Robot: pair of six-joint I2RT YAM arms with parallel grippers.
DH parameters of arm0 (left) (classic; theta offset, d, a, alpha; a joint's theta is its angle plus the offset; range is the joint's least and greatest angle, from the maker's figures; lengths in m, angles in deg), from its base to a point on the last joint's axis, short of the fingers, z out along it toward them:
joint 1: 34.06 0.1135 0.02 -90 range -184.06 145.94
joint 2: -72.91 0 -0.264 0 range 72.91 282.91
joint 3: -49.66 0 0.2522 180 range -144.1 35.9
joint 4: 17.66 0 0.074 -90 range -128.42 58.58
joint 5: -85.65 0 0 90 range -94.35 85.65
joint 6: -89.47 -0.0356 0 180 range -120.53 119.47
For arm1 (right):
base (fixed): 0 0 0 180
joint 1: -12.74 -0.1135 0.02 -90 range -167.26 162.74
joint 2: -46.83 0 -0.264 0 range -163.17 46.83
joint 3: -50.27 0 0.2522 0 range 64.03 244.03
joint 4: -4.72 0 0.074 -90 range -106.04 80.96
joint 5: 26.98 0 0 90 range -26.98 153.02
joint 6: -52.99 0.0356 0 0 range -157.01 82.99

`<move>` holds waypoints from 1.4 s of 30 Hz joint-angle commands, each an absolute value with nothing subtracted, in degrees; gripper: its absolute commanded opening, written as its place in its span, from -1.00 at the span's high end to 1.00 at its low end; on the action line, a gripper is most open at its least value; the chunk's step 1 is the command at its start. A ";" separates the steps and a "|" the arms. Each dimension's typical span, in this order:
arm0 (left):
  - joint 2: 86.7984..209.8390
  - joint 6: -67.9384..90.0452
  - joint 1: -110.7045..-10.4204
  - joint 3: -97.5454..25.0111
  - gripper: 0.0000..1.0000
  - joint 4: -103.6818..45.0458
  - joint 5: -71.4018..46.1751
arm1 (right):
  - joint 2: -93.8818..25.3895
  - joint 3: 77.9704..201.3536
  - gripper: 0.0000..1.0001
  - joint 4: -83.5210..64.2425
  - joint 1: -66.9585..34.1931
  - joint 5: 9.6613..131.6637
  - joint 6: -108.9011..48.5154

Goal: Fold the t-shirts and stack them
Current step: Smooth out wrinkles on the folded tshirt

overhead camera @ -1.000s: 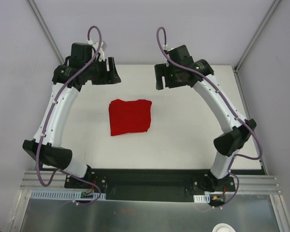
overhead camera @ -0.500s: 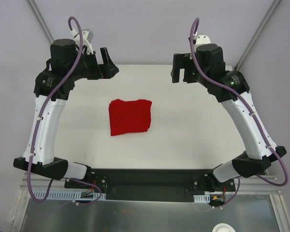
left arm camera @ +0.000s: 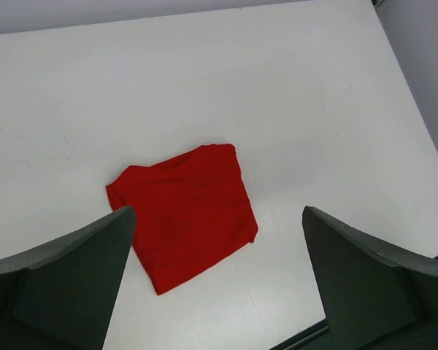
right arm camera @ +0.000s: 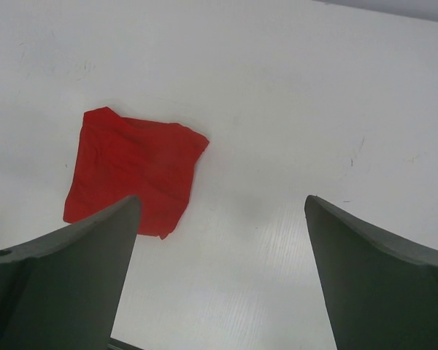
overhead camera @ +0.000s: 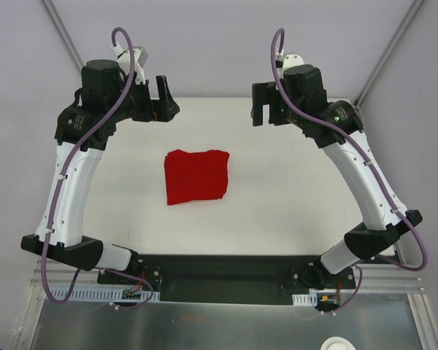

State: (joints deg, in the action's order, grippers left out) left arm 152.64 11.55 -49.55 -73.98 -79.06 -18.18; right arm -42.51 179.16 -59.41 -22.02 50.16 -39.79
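Fingers (left arm camera: 66, 284) spread wide on left gripper (overhead camera: 165, 98) & right gripper (overhead camera: 256, 103), nothing held, both up above the table (overhead camera: 292, 204). Red t-shirt (overhead camera: 196, 176) lies folded mid-table, nearer me than both. Prob light, floppy, not slippery imo. I'd pinch a corner thru all layers.

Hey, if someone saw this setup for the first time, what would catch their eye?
The red t-shirt, folded into a rough square, lies near the middle of the white table. The left tool and the right tool hang open above the table's far edge, one on each side, touching nothing.
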 commanded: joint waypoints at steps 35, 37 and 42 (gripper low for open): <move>150.70 12.04 -51.64 -62.02 -0.98 -81.87 -18.42 | -50.11 173.82 -1.00 -65.56 -22.50 69.17 -32.18; 149.39 11.78 -51.64 -59.38 -0.98 -81.87 -17.98 | -49.93 171.62 -1.00 -65.91 -22.67 68.12 -32.00; 148.15 10.73 -51.64 -57.08 -0.99 -82.05 -17.01 | -50.98 172.47 -1.00 -72.48 -22.41 57.94 -32.26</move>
